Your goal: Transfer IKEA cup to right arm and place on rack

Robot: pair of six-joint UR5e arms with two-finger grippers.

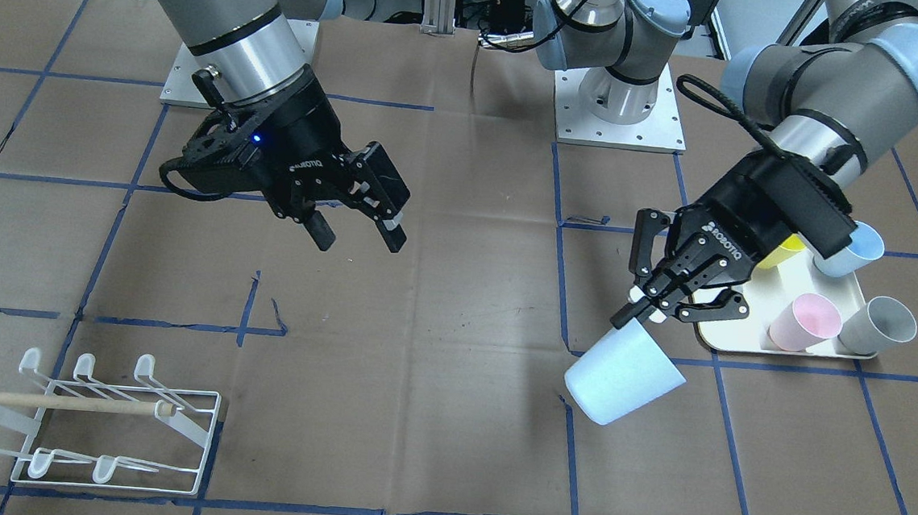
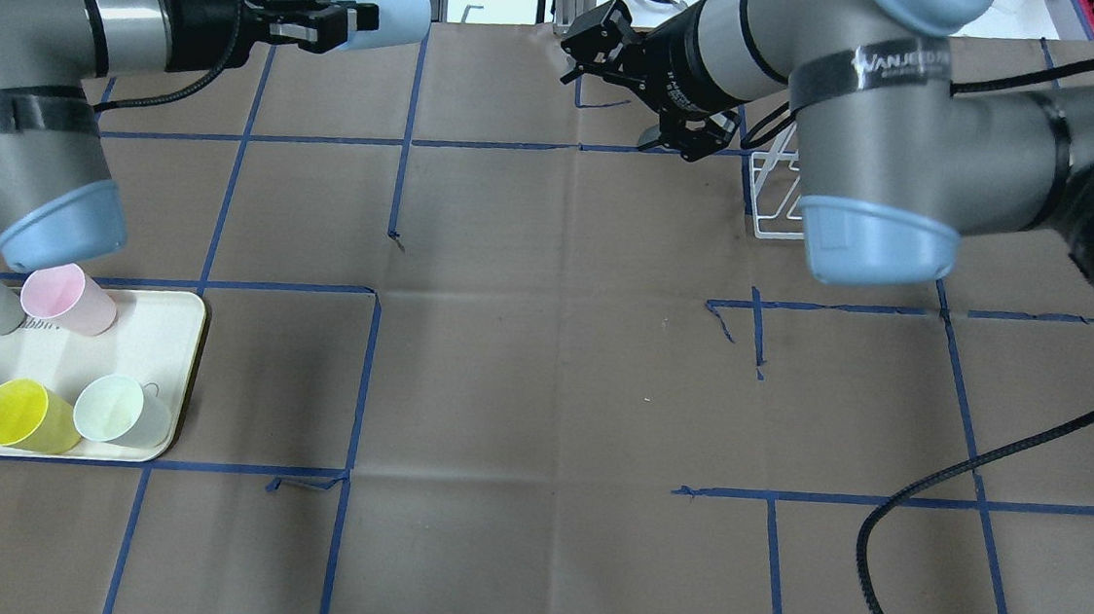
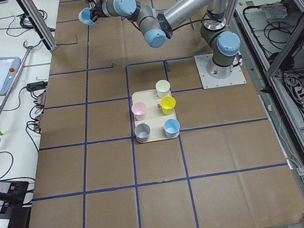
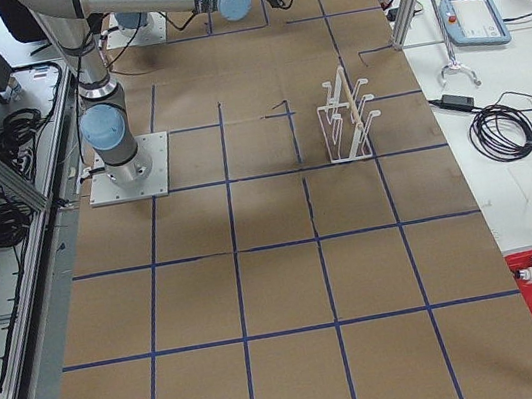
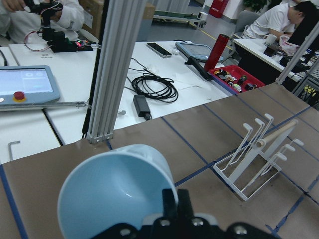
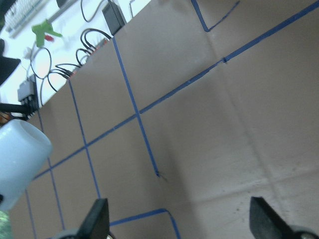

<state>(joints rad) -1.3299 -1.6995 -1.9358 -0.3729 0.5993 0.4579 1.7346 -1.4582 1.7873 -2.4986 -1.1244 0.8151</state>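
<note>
While five other cups [image 2: 69,299] sit on the cream tray [image 2: 163,345] at the left of the overhead view, the pale blue IKEA cup [image 2: 390,2] is already off it and in the air over the far side of the table [image 2: 542,375], so the pick-up looks finished. The left gripper [image 2: 340,22] holds it. Its jaws are pinched narrow on the cup's wall at the rim, with one finger inside the mouth (the left wrist view shows this best). The cup lies tipped on its side, its closed base pointing toward the middle of the table. Moving rightward, a stretch of bare brown paper separates the cup from the right gripper [image 1: 359,238], which hangs above the table with its jaws spread wide and nothing between them. Its wrist camera catches the cup's base only at the edge of the frame, well apart from either finger, so the hand-over appears not yet begun. Farther right stands the rack [image 1: 104,426], partly hidden behind the right arm in the overhead view; it is white wire with a wooden dowel [image 1: 53,402] across it, and every visible peg is bare. By this reading, roughly the first third is done. What remains is to close the gap between the arms, have the right claw take the cup's free end, let the left one release, and carry the cup to a peg.
</note>
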